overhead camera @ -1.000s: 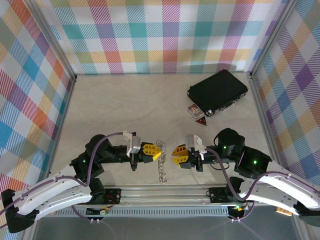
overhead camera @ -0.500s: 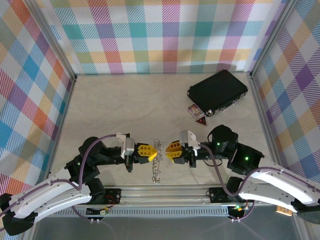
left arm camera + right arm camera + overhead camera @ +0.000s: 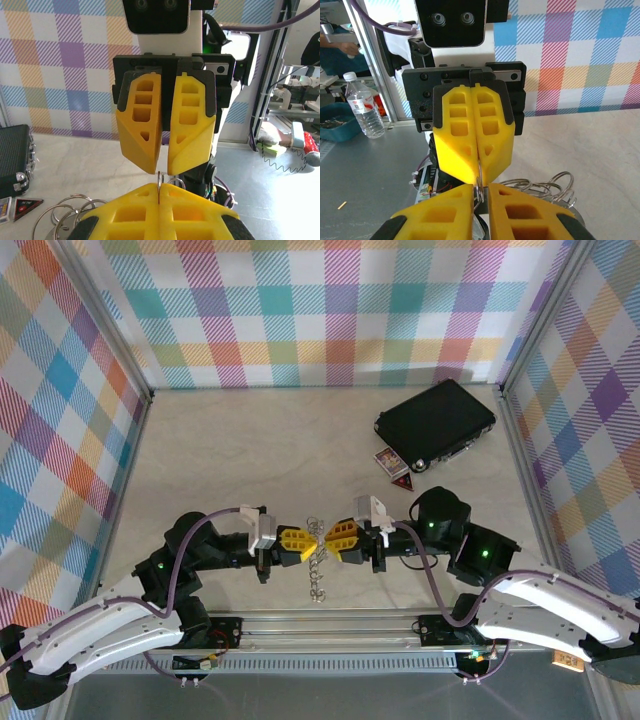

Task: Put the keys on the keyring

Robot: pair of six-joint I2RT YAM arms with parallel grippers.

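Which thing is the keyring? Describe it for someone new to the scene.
Near the front edge of the table, the left gripper and right gripper face tip to tip. The keyring is the thin silvery chain trailing from between them; the black case sits far back right.

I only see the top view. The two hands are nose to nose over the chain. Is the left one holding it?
Observer: Yes. The right wrist view shows the left hand shut tight on the keyring, its fingers pressed together.
Operator: And the other one?
Observer: The left wrist view shows the right hand with a narrow gap between its fingers.
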